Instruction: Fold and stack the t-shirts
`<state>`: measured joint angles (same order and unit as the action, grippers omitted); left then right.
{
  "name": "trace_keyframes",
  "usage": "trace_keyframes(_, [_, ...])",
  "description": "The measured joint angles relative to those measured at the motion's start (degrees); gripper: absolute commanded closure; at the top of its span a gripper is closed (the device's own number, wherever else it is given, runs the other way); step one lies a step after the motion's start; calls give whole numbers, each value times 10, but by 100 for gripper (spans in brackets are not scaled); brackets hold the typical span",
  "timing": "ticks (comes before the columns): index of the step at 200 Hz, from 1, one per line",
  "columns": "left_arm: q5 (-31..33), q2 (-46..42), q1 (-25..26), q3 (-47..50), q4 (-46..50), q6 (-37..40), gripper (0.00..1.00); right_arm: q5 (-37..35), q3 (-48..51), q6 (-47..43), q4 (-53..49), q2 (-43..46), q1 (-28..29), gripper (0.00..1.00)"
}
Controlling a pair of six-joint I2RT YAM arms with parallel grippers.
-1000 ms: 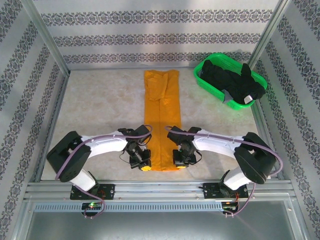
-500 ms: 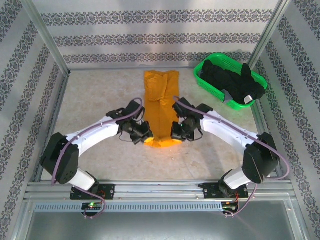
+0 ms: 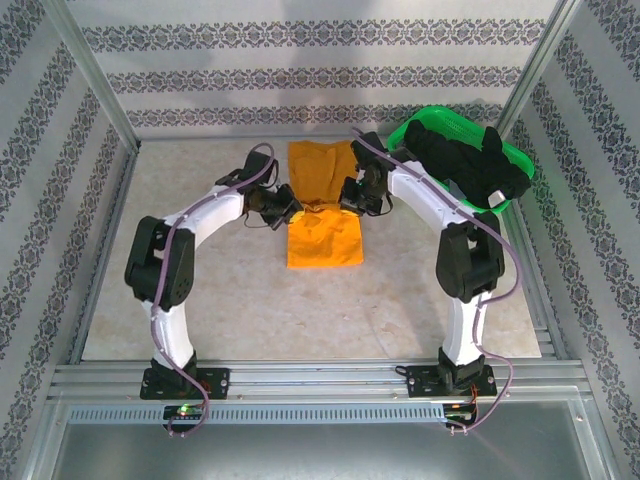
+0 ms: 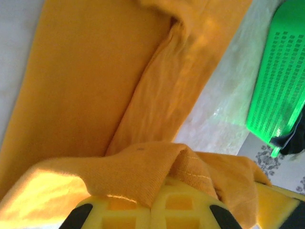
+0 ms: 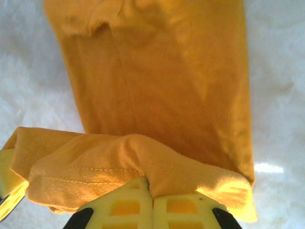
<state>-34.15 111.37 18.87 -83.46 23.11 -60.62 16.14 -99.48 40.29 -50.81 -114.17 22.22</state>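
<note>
The mustard-orange t-shirt lies in the middle of the table, its near half doubled back over the far half. My left gripper is shut on the hem at the shirt's left side, and my right gripper is shut on the hem at its right side. In the left wrist view the yellow fingertips pinch a fold of orange cloth. The right wrist view has the same: yellow fingertips closed on the stitched hem above the flat shirt. Black t-shirts are heaped in the basket.
The green mesh basket stands at the back right corner, close to my right arm; its side appears at the right of the left wrist view. Metal frame posts and patterned walls close in the table on three sides.
Both grippers have carried the shirt's near hem from the front edge of the table toward the back, folding the long orange strip in half.
</note>
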Motion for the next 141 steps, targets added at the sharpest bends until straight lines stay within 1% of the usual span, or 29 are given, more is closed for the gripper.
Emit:
trace_keyframes(30, [-11, 73, -13, -68, 0, 13, 100, 13, -29, 0, 2, -57, -23, 100])
trace_keyframes(62, [-14, 135, -24, -131, 11, 31, 100, 37, -82, 0, 5, -121, -39, 100])
trace_keyframes(69, [-13, 141, -26, -138, 15, 34, 94, 41, -97, -1, 5, -133, -41, 100])
trace_keyframes(71, [-14, 142, -28, -139, 16, 35, 91, 42, -100, -2, 5, -136, -42, 100])
trace_keyframes(78, [-14, 145, -30, -143, 18, 37, 81, 47, -117, -2, 2, -148, -45, 94])
trace_keyframes(87, [-13, 148, -33, -145, 18, 38, 68, 51, -136, -3, 1, -160, -49, 81])
trace_keyframes(100, [-13, 148, -37, -146, 19, 43, 55, 56, -157, -8, -5, -172, -53, 65])
trace_keyframes(106, [-12, 148, -39, -147, 19, 47, 52, 57, -164, -12, -7, -174, -56, 59])
trace_keyframes(121, [-3, 144, -43, -143, 17, 51, 44, 53, -167, -22, -9, -173, -58, 50])
trace_keyframes(130, [4, 134, -44, -127, 12, 52, 40, 48, -165, -27, -10, -169, -60, 47])
trace_keyframes(141, [16, 98, -44, -77, 0, 51, 40, 38, -148, -33, -6, -155, -60, 46])
